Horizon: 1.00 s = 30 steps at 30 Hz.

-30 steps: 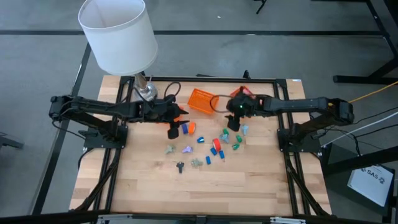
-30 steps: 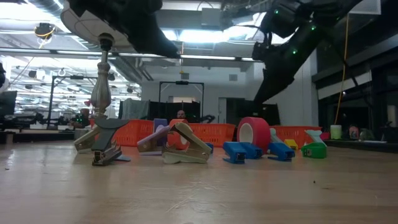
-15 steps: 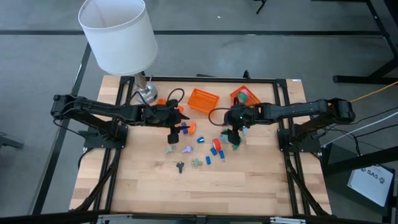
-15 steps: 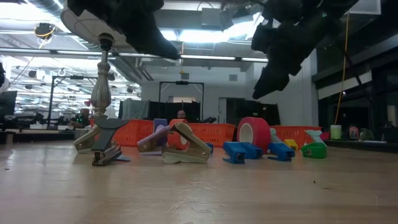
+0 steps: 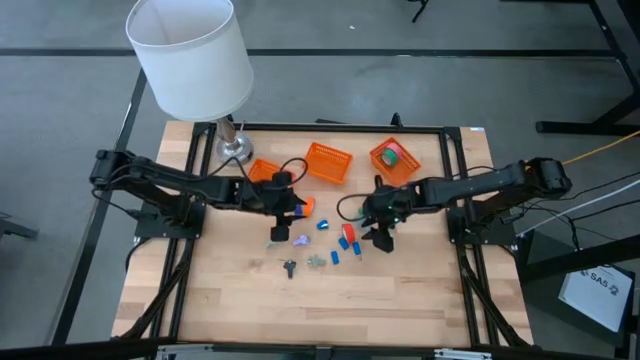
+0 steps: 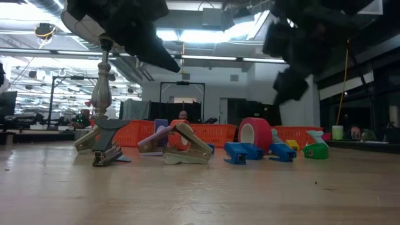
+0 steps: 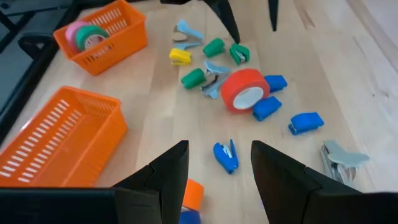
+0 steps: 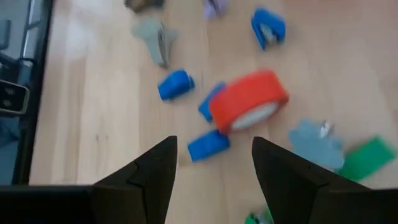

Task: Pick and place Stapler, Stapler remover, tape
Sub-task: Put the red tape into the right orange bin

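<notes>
Wooden table carries three orange baskets, a lamp, red tape ahead of the left jaws

You have three baskets in a row along the table's far edge. A tape roll lies among scattered small pieces at the centre, between both arms. A lamp stands far-left.
</notes>
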Tool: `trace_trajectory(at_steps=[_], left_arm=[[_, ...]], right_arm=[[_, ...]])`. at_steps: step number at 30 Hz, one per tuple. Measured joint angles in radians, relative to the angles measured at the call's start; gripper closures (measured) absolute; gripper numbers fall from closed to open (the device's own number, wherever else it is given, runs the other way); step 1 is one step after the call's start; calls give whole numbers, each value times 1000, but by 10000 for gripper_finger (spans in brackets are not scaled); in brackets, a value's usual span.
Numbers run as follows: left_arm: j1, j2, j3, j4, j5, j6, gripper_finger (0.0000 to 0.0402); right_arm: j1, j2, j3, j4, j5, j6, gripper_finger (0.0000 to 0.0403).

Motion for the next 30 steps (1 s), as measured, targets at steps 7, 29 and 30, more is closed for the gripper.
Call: trace_trajectory(at_steps=[7,29,30], left_arm=[[-6,15,0,0,0,9,231],[-6,15,0,2,0,-18,231],[-6,15,0,3,0,-18,231]], right_arm=[[5,0,-161,307,0,77,189],[37,217,-233,701,41,148,190],[37,224,-228,704,60,148,190]])
